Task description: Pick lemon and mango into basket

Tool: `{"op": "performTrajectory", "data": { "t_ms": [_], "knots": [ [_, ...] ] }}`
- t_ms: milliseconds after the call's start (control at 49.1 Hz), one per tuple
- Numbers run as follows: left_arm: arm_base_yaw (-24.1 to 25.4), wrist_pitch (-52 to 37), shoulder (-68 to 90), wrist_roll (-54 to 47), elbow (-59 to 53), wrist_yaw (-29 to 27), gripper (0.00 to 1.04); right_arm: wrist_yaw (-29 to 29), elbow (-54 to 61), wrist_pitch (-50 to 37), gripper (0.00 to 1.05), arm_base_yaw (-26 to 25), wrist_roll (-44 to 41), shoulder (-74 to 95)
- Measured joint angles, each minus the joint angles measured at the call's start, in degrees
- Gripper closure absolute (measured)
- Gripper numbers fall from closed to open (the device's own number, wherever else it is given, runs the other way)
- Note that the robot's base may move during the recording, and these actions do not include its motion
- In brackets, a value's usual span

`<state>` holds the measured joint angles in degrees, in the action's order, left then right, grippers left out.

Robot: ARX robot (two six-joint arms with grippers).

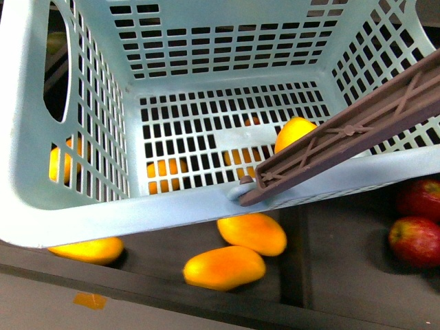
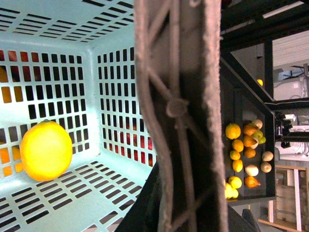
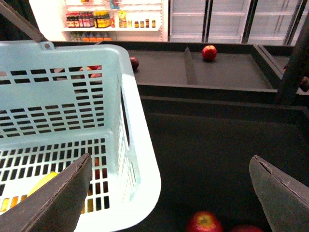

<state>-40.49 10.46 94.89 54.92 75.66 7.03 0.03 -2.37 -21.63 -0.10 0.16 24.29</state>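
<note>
Front view: lemon (image 1: 295, 132) already inside basket (image 1: 206, 199), 1 of 2 done. Mango (image 1: 252, 232) pending, outside on dark shelf (image 1: 330, 261) below basket's near rim. Your right claw (image 3: 169, 193) apart, empty. Left claw behind handle (image 2: 178, 106), cannot tell.

No writing is legible; labels on the shelf bottles (image 3: 94, 20) blur.

The basket (image 1: 103, 220) is pale aqua, slotted in rows; its handle (image 1: 357, 130) is brown, lattice-ribbed. The lemon (image 2: 46, 150) is bright yellow, the mangoes (image 1: 223, 267) orange-yellow. Apples (image 3: 203, 223) near the right gripper (image 3: 170, 159), with its dark grey fingers (image 3: 58, 198), are red.
</note>
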Motion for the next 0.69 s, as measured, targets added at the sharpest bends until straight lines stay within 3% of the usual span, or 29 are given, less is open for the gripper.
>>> {"op": "performTrajectory", "data": {
  "t_ms": [693],
  "knots": [
    [0.1,0.0,0.0,-0.1,0.1,-0.3,1.0,-0.1,0.1,0.0,0.09,0.1,0.0,0.0]
  ]
}}
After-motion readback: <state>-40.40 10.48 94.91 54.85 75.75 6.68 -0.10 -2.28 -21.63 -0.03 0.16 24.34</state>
